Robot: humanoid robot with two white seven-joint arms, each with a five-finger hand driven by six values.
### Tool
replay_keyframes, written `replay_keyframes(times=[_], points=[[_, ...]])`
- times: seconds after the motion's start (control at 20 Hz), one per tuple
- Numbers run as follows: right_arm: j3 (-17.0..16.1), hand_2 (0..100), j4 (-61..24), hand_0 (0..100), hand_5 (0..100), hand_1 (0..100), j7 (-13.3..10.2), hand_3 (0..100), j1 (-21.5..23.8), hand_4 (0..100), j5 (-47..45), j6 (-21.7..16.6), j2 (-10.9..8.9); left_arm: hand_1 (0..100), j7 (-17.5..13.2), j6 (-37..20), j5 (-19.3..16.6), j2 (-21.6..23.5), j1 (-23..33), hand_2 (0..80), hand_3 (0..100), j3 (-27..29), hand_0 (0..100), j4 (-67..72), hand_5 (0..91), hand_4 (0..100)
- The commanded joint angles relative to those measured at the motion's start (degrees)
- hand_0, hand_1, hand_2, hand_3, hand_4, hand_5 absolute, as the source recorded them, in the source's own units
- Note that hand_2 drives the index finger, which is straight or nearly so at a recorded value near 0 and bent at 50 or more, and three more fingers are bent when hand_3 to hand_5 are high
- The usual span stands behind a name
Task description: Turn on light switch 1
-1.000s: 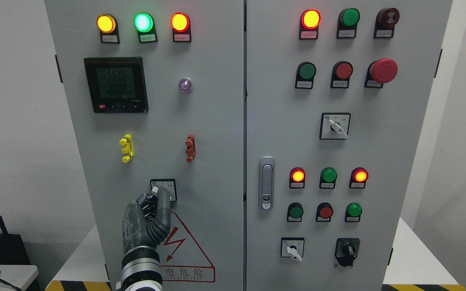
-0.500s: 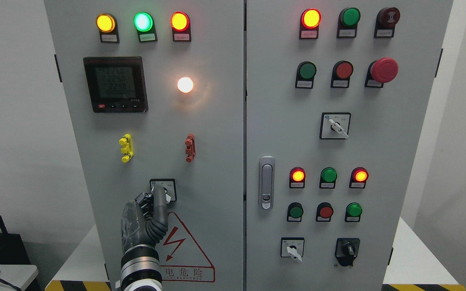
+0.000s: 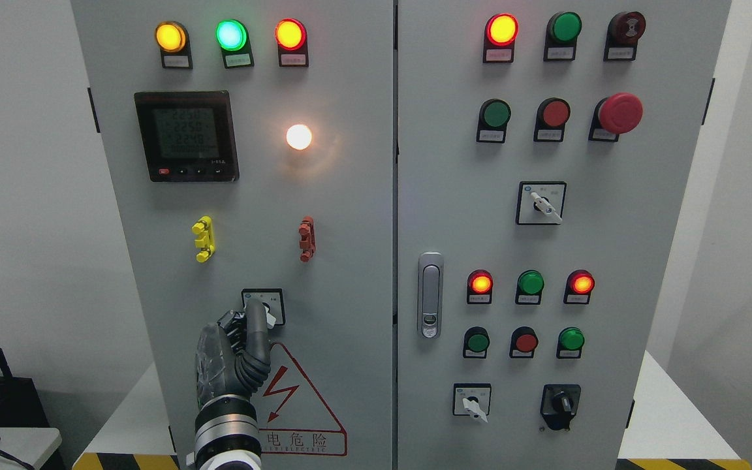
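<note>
Head view: left robot hand [image 3: 235,349] at rotary light switch 1 [image 3: 264,307], lower left cabinet door, directly above the hazard triangle [image 3: 297,408]. Fingers curled, one extended against the knob; no clamped grip. Lamp [image 3: 299,137] above switch is lit. Judgement: step appears achieved; withdraw straight back w/o dragging the knob. Right hand not visible.

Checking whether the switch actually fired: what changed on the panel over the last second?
The lamp beside the meter went from dark to lit, glowing white. The selector switch lever swung from upper left to lower right, pushed by the left hand, whose finger is still on it. Every other indicator, button and switch looks unchanged.
</note>
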Motion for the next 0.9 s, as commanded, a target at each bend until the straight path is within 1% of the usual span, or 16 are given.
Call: replay_keyframes(times=[0.0,0.35,0.5,0.85], points=[[0.97,0,0.0,12,0,39,-0.03,0,-0.06,0,-1.41,-0.05,0.03,12,-0.02,-0.24,0.06,0.01,0.05,52.5,86,-0.01,57,-0.01,86.4,88],[0.97,0,0.0,12,0,39,-0.03,0,-0.06,0,-1.41,0.04,0.03,13,-0.02,-0.24,0.06,-0.08,0.05,52.6,86,-0.01,41,-0.01,86.5,89],[0.97,0,0.0,12,0,39,-0.03,0,0.02,0,-1.41,0.04,0.03,14,-0.02,-0.33,0.06,-0.08,0.23,52.8,86,-0.01,36,-0.19,86.5,89],[0.97,0,0.0,12,0,39,-0.03,0,0.02,0,-1.41,0.04,-0.06,15,-0.02,-0.77,0.06,-0.08,1.02,52.7,86,0.08,33,-0.45,86.5,89]])
